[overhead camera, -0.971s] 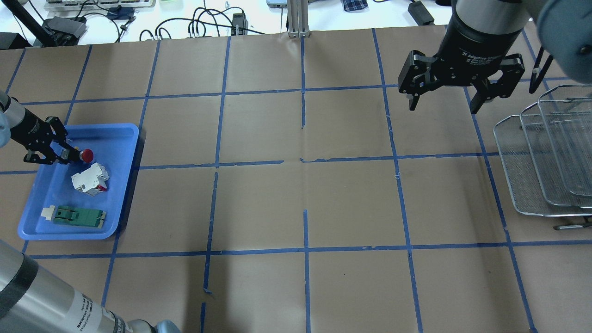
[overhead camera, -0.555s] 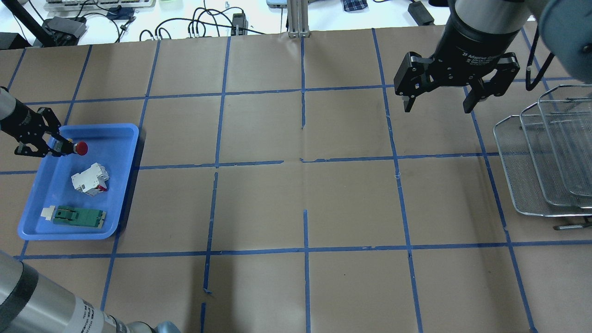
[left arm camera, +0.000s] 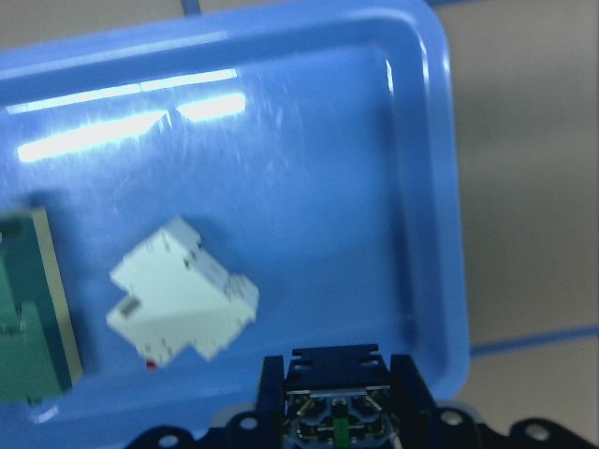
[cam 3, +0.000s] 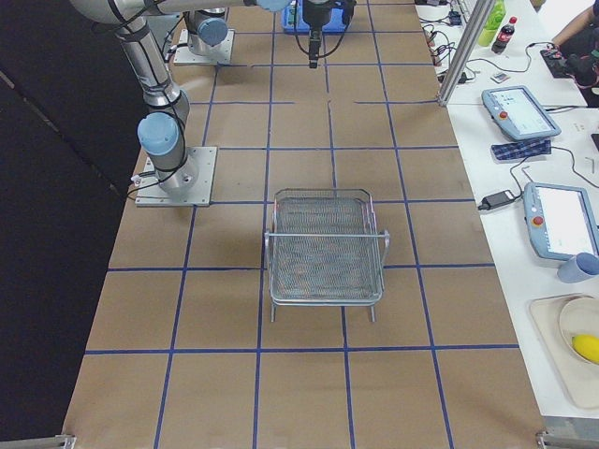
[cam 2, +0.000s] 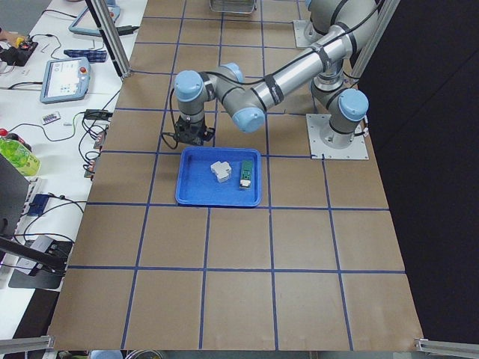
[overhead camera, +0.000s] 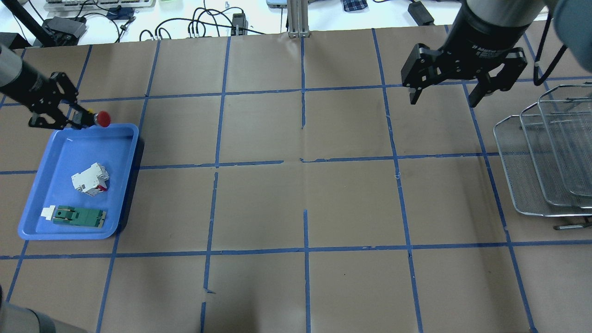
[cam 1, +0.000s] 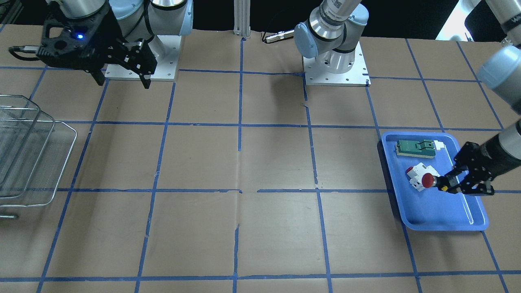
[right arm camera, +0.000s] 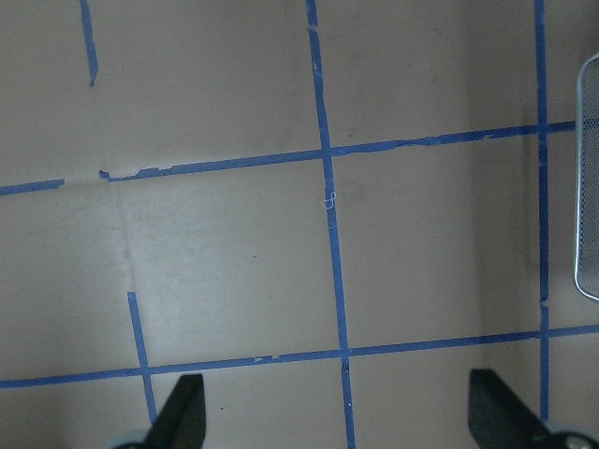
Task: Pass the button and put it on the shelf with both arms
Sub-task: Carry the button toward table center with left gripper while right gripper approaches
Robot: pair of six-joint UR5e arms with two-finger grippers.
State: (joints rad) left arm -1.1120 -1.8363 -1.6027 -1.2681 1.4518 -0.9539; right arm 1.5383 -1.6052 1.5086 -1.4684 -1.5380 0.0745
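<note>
Left pincer clamps the button by its rear, above the blue tray. Shallow hold, so it may twist or drop at handover. Right pincer is spread, holding nothing, beside the shelf; a round cap could slip.

Red-capped button, its rear perhaps green; blue tray; silver mesh shelf; blue-gridded brown table

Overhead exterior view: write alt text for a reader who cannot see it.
The left gripper, at far left, holds a red-capped button by the far rim of a blue tray containing a white block and a green part. The right gripper hangs open at upper right, near a wire shelf.
</note>
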